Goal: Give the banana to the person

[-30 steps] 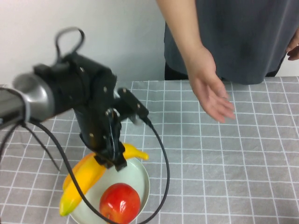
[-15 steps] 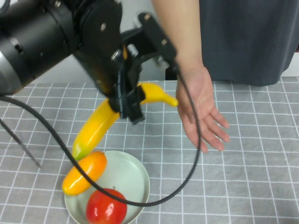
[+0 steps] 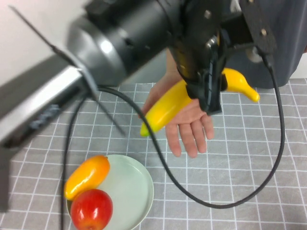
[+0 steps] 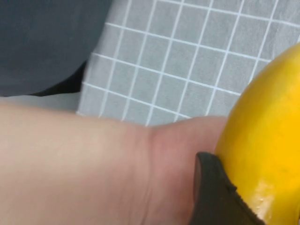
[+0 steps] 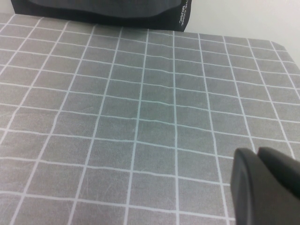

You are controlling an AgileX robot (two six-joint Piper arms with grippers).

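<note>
Nearest the robot, a pale green plate [image 3: 139, 191] is sitting on the grey checked cloth [image 3: 249, 172], carrying a red apple [image 3: 91, 210] and, just beside it toward the far side, a plump orange-yellow fruit [image 3: 86, 176] that is overhanging the plate's left rim. A black cable [image 3: 225, 203] is looping low over the cloth to the right of the plate.

Above and beyond the plate, the left arm [image 3: 120, 43] is reaching across from the left, filling much of the high view and hiding part of the person [image 3: 288, 43] behind it. The left gripper [image 3: 209, 93] is pointing down and clamping the banana [image 3: 168, 108] near its middle; in the left wrist view one dark finger [image 4: 215, 197] is pressing against the banana's [image 4: 262, 154] yellow skin.

The banana is being held in the air over the person's open hand [image 3: 187, 127], well clear of the plate. Its long axis is running left to right and slightly away from the robot, one end dipping toward the near left and the curved end [image 3: 247, 88] sticking out to the right past the gripper. The hand is lying palm up, fingers pointing toward the robot, directly beneath the fruit; whether skin and banana are touching cannot be told from above.

The right gripper [image 5: 267, 187] is hovering over bare cloth, showing only as a dark edge in its wrist view.
</note>
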